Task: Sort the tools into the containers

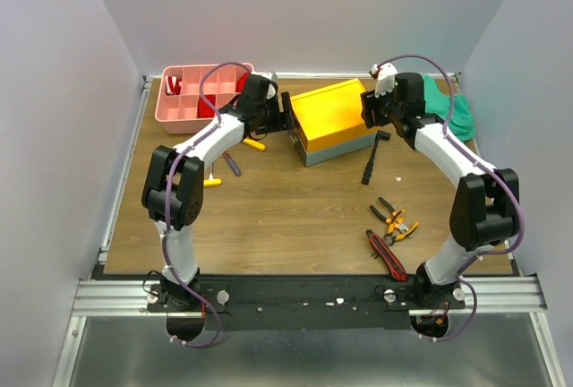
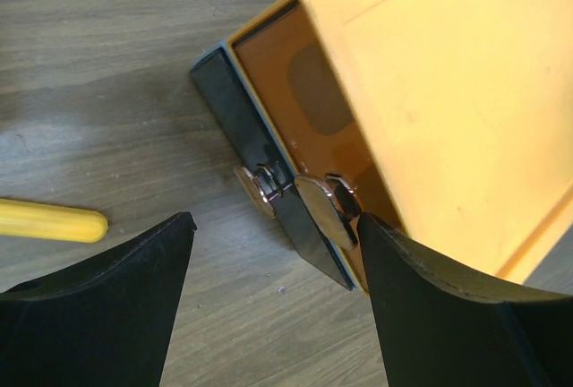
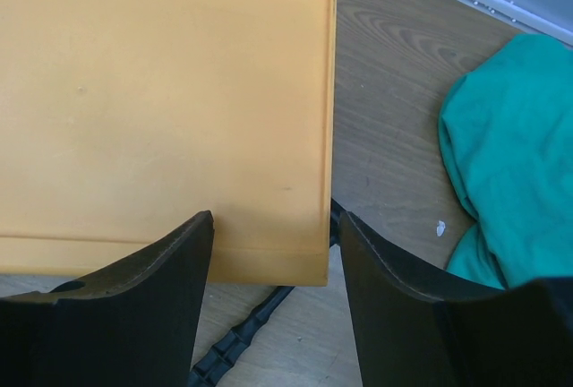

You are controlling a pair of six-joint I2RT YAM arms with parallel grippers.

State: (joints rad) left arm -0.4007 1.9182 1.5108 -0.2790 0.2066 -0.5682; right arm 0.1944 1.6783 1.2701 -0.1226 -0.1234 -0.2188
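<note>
pink tray (image 1: 164, 100): red items (image 1: 206, 105) inside | drawer unit: drawers shut | left jaws, right jaws: open, empty

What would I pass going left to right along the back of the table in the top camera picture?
First the pink tray, then the drawer unit with its yellow top, then the green cloth.

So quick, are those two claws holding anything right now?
Left gripper: open, empty, at the drawer knobs.
Right gripper: open, empty, at the right end of the drawer unit.
</note>
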